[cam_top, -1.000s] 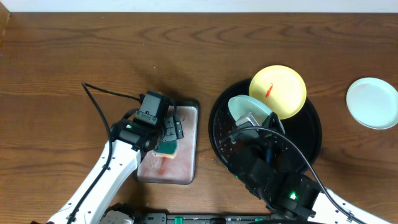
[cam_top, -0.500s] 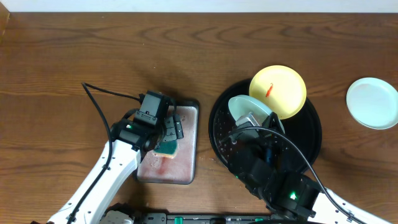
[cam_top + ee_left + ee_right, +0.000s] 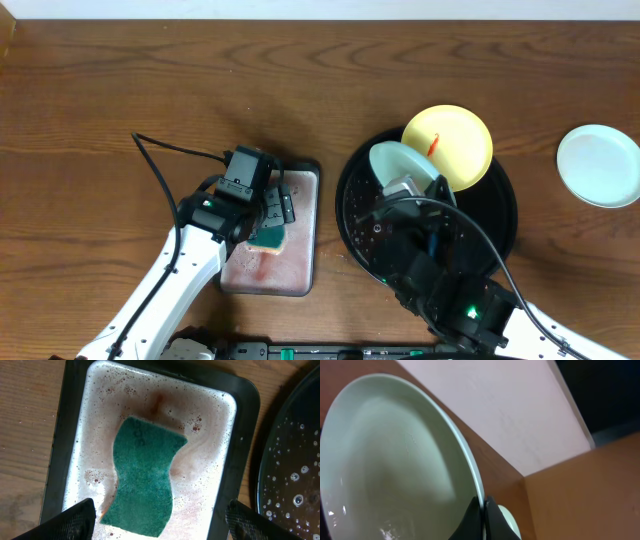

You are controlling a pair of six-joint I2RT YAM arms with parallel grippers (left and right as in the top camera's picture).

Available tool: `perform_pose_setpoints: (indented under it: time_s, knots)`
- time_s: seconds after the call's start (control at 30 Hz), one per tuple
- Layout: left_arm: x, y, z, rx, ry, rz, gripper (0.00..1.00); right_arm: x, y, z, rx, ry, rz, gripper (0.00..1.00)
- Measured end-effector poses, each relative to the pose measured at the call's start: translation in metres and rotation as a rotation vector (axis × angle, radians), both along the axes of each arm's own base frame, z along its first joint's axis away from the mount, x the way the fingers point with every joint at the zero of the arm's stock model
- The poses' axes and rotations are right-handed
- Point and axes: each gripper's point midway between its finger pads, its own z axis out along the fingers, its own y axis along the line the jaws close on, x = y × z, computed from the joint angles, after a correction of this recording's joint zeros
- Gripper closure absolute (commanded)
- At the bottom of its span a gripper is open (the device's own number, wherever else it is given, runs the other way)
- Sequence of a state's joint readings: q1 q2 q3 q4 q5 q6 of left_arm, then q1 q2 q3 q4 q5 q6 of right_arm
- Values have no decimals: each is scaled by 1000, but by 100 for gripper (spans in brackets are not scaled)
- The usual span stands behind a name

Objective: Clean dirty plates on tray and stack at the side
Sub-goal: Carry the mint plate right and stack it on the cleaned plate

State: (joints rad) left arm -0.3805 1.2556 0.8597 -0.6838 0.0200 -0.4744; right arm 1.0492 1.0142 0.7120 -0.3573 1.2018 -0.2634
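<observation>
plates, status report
Right gripper shut on mint plate rim. Left gripper open above sponge. Yellow plate smeared, on tray; white plate aside on table.

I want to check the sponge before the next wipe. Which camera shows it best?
Left wrist: nearly the whole teal sponge lies unobstructed in the sudsy grey tray. Overhead shows it small, partly hidden by the left gripper. Right wrist shows just a pale plate, no sponge.

From overhead, my right arm (image 3: 440,275) hides the lower edge of the mint plate (image 3: 398,162) and much of the black tray (image 3: 503,215). The left wrist view crops the grey tray (image 3: 245,460) at the bottom.
</observation>
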Motion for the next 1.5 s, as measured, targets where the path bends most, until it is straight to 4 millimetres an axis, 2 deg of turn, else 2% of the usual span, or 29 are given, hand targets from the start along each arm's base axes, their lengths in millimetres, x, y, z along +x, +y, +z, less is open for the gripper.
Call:
perform_pose_setpoints:
  time_s: [0.3,0.7,1.33,1.5]
  knots:
    - [0,0,0,0,0,0,16,3,-1,6,-16,-22,-16,99]
    - [0,0,0,0,0,0,16,3,-5,3,-115,-8,-37,99]
    - [0,0,0,0,0,0,16,3,-6,3,-125,-9,-42,99]
    - [0,0,0,0,0,0,16,4,-1,-1,-95,4,-16,99]
